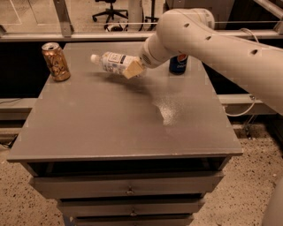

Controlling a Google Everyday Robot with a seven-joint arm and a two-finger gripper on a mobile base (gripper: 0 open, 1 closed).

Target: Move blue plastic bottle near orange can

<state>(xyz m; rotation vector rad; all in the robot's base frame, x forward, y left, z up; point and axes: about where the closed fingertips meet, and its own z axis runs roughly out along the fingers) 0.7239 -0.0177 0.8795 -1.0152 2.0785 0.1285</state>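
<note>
The blue plastic bottle (113,62) lay almost horizontal over the back part of the grey table (106,128), with its white cap (94,58) pointing to the left and a little up. It seemed to be lifted off the surface, because a dark shadow lay on the table under it. The gripper (131,66) was closed on the bottom end of the bottle. One beige finger pad (134,69) pressed against the near side of the bottle, and the other finger was hidden behind it, so the opening was only as wide as the bottle itself. The white arm (212,39) came in from the right and the upper corner.

The orange can (56,62) stood upright near the back left corner of the table, to the left of the bottle's cap and apart from it. A dark blue Pepsi can (179,64) stood upright at the back, partly hidden behind the arm. Under the table top there were drawers (128,187) with small knobs. Behind the table an office chair (108,9) stood on the floor.
</note>
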